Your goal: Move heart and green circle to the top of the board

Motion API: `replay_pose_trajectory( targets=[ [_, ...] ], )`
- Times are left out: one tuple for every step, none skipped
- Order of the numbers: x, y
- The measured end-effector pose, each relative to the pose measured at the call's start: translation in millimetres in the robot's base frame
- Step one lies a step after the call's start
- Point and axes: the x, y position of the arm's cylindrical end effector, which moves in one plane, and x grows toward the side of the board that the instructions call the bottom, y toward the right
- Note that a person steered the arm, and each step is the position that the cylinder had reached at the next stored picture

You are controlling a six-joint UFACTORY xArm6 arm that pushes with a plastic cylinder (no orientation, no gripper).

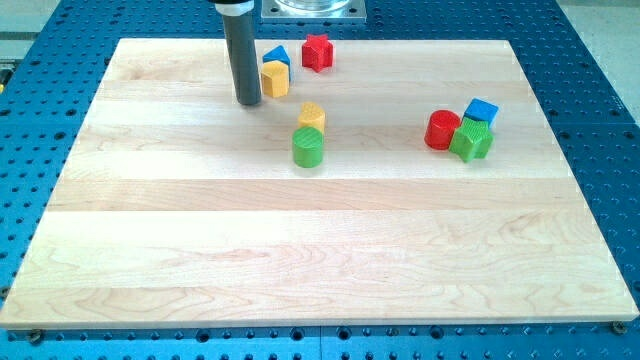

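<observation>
A yellow heart block (312, 116) lies near the board's upper middle, with a green circle block (308, 147) touching it just below. My tip (248, 101) rests on the board up and to the left of them, close beside the left of a yellow hexagon block (275, 78). A clear gap separates my tip from the heart.
A blue triangle block (277, 56) sits behind the yellow hexagon and a red star block (317, 52) lies near the top edge. At the right, a red circle block (442, 130), a green star block (471, 139) and a blue cube (482, 111) cluster together. The wooden board (320, 250) lies on a blue perforated table.
</observation>
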Motion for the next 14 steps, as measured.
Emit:
replay_pose_trajectory(
  targets=[
    [1, 32],
    [6, 90],
    [37, 151],
    [114, 88],
    [135, 63],
    [203, 45],
    [162, 42],
    [125, 48],
    [110, 90],
    [67, 86],
    [38, 86],
    [55, 87],
    [78, 57],
    [32, 52]
  ],
)
